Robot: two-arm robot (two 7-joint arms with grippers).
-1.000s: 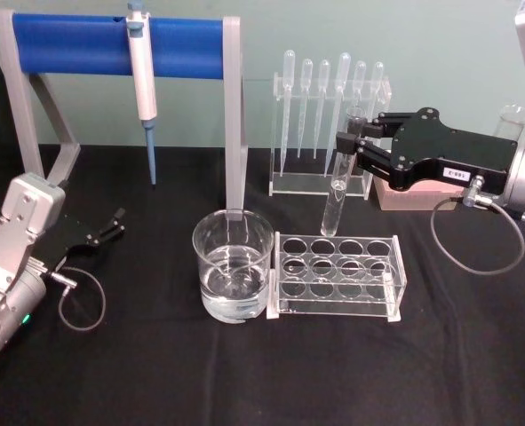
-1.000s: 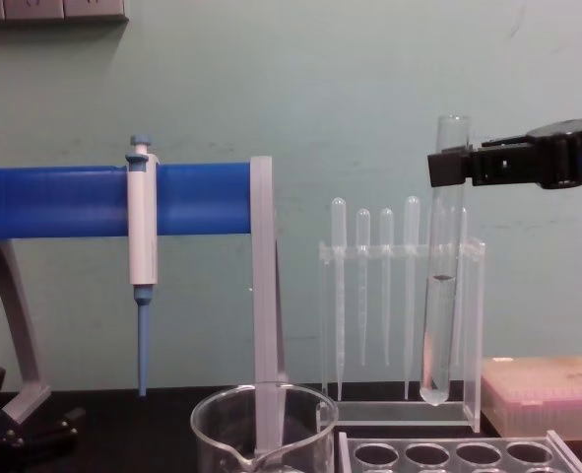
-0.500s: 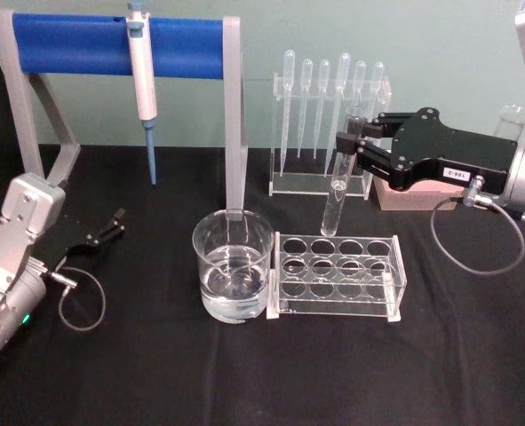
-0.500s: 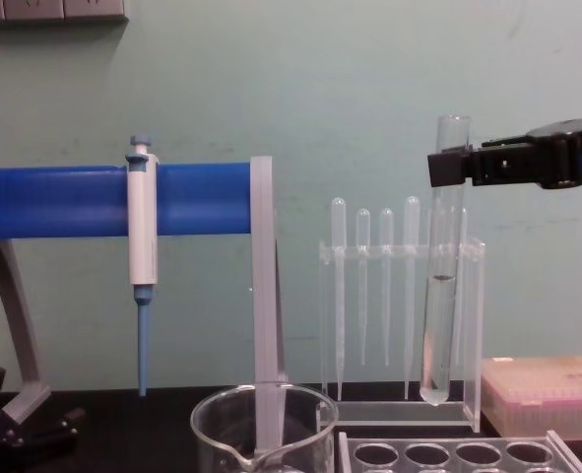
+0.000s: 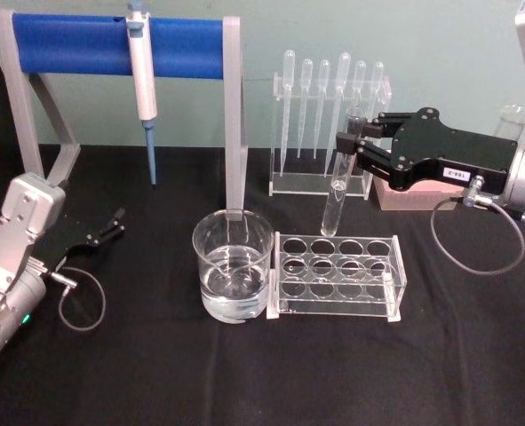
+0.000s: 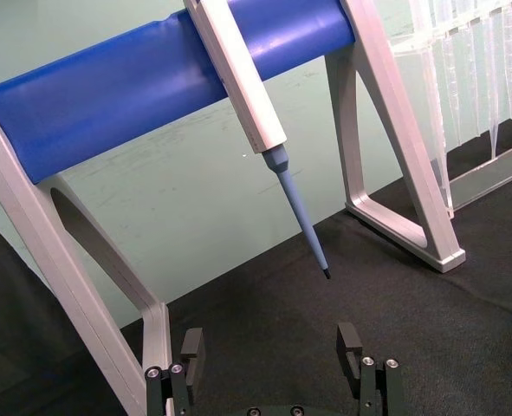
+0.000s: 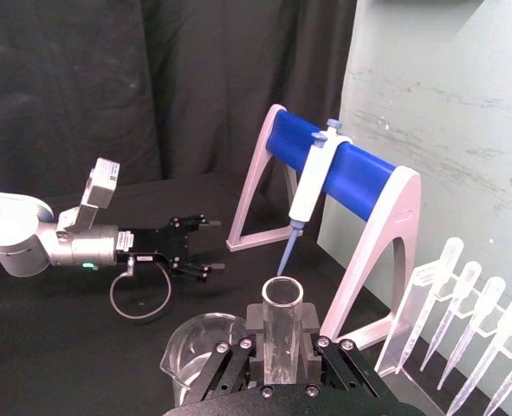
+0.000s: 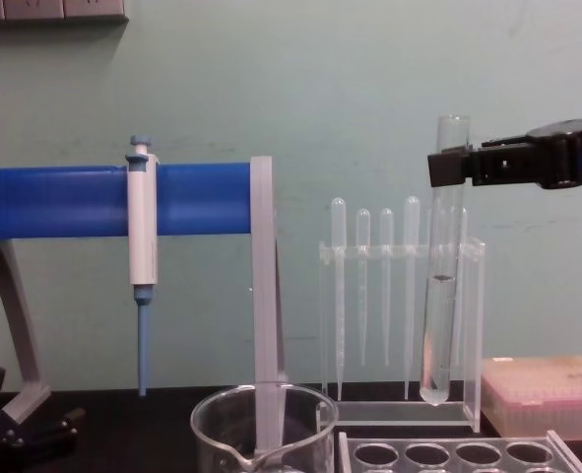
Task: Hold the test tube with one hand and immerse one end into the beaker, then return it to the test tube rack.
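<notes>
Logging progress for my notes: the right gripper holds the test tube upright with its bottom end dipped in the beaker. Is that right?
Not quite. The right gripper does hold the test tube upright, but its bottom end is not in the beaker: it hangs in the air near the far edge of the rack, as the head view shows.

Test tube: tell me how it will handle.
Clear glass test tube: probably fragile and slippery. The right hand grips it near the rim, so the long lower end may swing. Its round bottom would likely let it roll.
</notes>
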